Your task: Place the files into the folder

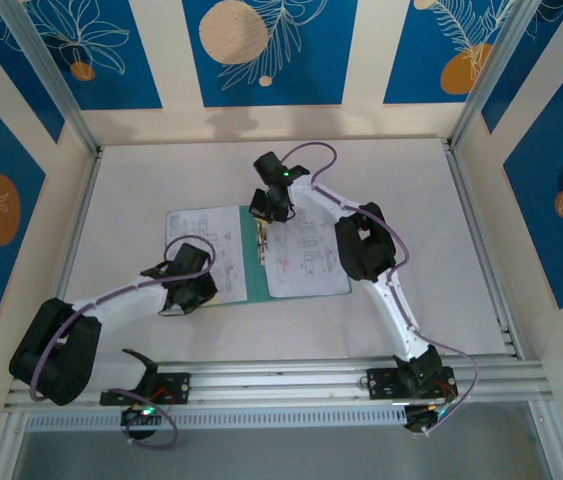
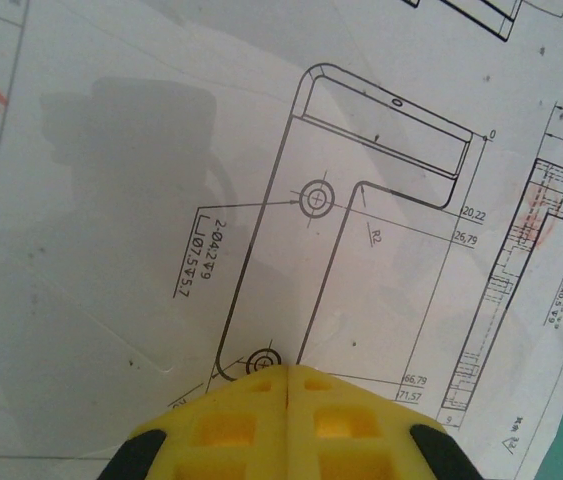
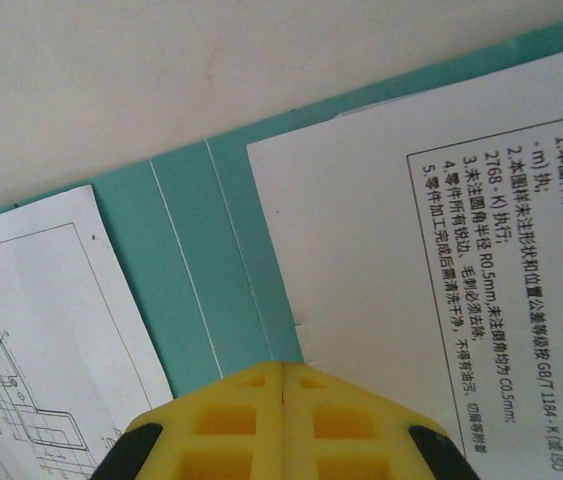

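Note:
The teal-green folder point(image 1: 258, 275) lies open and flat on the table, spine point(image 3: 191, 260) in the middle. One white printed sheet point(image 1: 216, 235) lies on its left half and another point(image 1: 306, 265) on its right half. The bright blue sheet is out of view. My left gripper point(image 1: 201, 290) is shut, its yellow tips point(image 2: 289, 370) down on the left sheet's line drawing point(image 2: 261, 150). My right gripper point(image 1: 269, 218) is shut too, tips point(image 3: 283, 365) at the inner edge of the right sheet point(image 3: 361, 230), beside the spine near the folder's far edge.
The white tabletop point(image 3: 211, 60) runs beyond the folder's far edge. Metal rails point(image 1: 76, 220) frame the table left and right, and a rail point(image 1: 281, 380) crosses the near edge by the arm bases. Patterned blue walls stand around.

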`<state>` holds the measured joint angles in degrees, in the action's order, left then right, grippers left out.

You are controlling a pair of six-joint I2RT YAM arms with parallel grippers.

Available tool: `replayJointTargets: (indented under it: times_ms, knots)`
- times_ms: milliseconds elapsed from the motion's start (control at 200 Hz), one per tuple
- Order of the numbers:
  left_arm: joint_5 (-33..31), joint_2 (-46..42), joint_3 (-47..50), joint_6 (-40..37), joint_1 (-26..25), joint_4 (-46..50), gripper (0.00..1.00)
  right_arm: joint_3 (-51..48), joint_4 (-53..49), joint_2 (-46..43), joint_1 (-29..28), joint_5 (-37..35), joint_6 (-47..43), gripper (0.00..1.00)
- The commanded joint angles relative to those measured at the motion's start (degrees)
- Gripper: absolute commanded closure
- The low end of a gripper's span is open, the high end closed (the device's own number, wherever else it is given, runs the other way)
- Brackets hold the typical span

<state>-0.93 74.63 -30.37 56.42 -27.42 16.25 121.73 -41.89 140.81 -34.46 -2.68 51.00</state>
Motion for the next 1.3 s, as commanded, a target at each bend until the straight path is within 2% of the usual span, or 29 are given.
replayJointTargets:
  times_ms: [0,220,840,1165,1295]
  knots:
    - [-0.9,0.5,2.1,-0.2,0.7,2.9,1.00,1.1,-1.4,-0.3,-0.6,1.4,-1.3,1.00]
    - [-1.0,0.8,2.5,0.3,0.7,2.4,1.00,-1.4,-0.1,-3.5,-1.7,1.9,-1.3,1.00]
    - [-1.1,1.1,2.8,1.5,0.7,1.4,1.00,-17.1,6.4,-14.8,-3.4,3.0,1.2,1.00]
    - [-1.0,0.9,2.7,1.8,0.6,1.3,1.00,-29.9,11.8,-25.2,-5.6,2.4,3.8,1.00]
    - [-0.7,1.0,2.9,2.0,0.5,1.1,1.00,-36.1,12.9,-31.4,-6.6,-0.9,7.2,1.00]
